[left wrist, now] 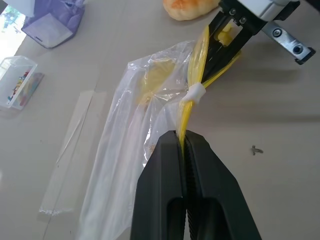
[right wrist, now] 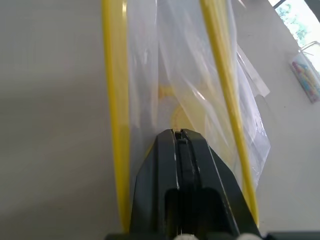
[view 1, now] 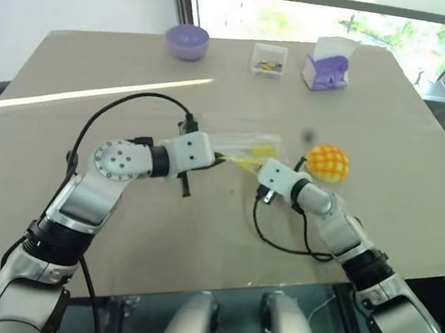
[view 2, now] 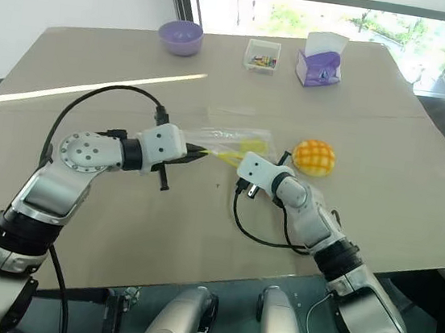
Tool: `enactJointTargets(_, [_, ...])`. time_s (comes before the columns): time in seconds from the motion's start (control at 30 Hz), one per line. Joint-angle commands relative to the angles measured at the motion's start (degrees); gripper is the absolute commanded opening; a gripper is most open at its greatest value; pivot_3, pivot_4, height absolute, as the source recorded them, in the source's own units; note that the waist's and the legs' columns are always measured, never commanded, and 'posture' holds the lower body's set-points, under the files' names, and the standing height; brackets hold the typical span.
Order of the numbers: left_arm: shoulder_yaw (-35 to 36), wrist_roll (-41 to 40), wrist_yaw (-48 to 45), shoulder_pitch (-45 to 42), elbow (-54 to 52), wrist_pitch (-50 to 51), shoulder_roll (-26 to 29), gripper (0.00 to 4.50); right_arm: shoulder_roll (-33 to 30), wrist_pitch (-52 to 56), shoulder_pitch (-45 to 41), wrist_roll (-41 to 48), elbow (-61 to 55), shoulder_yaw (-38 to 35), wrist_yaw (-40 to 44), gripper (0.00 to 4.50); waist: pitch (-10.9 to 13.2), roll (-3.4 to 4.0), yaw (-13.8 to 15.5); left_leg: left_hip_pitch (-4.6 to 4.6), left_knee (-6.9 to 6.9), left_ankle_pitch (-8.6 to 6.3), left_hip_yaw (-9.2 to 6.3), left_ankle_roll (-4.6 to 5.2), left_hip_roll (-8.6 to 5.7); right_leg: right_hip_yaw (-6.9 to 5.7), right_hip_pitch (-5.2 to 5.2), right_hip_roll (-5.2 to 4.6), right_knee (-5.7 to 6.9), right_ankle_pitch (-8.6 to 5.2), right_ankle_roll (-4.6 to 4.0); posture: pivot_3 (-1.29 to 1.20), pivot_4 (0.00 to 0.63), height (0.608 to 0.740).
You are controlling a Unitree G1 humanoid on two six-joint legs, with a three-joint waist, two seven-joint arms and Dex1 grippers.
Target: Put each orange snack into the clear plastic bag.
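Observation:
The orange snack (view 1: 327,163), a round bun with a grid pattern, lies on the table just right of the clear plastic bag (view 1: 249,145). The bag lies at mid-table with its yellow zip strip (left wrist: 192,90) bunched up. My left gripper (left wrist: 182,137) is shut on that strip at the bag's left end. My right gripper (right wrist: 177,132) meets the bag from the right, fingers together, its tip between the two yellow zip strips at the bag's mouth. Whether it pinches any film there is unclear. The snack sits beside my right wrist, untouched.
At the table's far side stand a purple bowl (view 1: 187,40), a small clear box of colourful bits (view 1: 269,58) and a purple-and-white tissue box (view 1: 327,66). Black cables loop from both wrists over the table. The table's near edge runs just below my arms.

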Motion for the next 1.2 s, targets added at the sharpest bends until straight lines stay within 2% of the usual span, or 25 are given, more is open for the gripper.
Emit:
enactJointTargets(0.03, [2.51,-0.23,1.41,-0.46,-2.65,0.51,0.13,0.0,-0.96,-0.94,-0.77,-3.29,1.81,-1.24,-1.99,1.56,0.0,0.0,-0.02,0.0,0.0,0.0,0.0,0.01,0.0,0.0,0.0,0.0,0.0,0.0,0.0,0.0,0.15,0.74])
enactJointTargets(0.27, [2.75,-0.61,2.29,0.61,-4.05,1.93,-0.15,0.0,-1.92,-2.24,-1.15,-8.43,2.71,-1.64,-6.04,4.47,-0.01,-0.01,-0.04,0.02,0.01,-0.01,0.01,0.01,0.0,0.01,0.02,0.0,0.01,0.0,0.0,0.0,0.15,0.74])
enactJointTargets(0.57, [2.4,0.21,4.3,0.22,-3.64,4.99,-0.89,0.0,-3.07,-6.18,-0.56,-8.0,0.99,-3.91,-6.27,4.47,-0.01,0.0,-0.01,0.0,0.0,0.0,0.01,0.0,0.0,0.03,0.0,0.02,-0.01,0.0,0.0,0.0,0.15,0.74])
enactJointTargets(0.83, [1.03,3.27,7.38,-1.09,-1.68,7.29,-2.06,0.0,-3.21,-5.11,-0.04,-3.46,-1.27,-7.4,-2.46,4.47,-0.01,0.0,-0.01,-0.01,0.0,-0.01,0.0,0.01,0.01,0.02,0.0,0.02,-0.01,0.0,0.0,0.0,0.15,0.74])
enactJointTargets(1.07, [-0.4,6.19,9.13,-1.68,-1.38,8.35,-2.06,0.0,-0.12,4.6,1.78,9.38,-7.03,-14.96,3.73,4.47,0.0,0.0,0.09,-0.02,0.0,-0.05,-0.01,0.09,0.01,0.02,0.0,0.02,-0.01,0.0,0.0,0.0,0.15,0.74])
enactJointTargets(1.2, [-0.61,6.9,9.05,-1.55,-1.21,7.73,-2.15,0.0,-1.08,5.1,1.05,8.94,-6.07,-14.89,4.85,4.47,0.0,0.0,0.09,-0.01,0.0,-0.06,-0.01,0.1,0.0,0.02,0.0,0.01,-0.01,0.0,0.0,0.0,0.15,0.74])
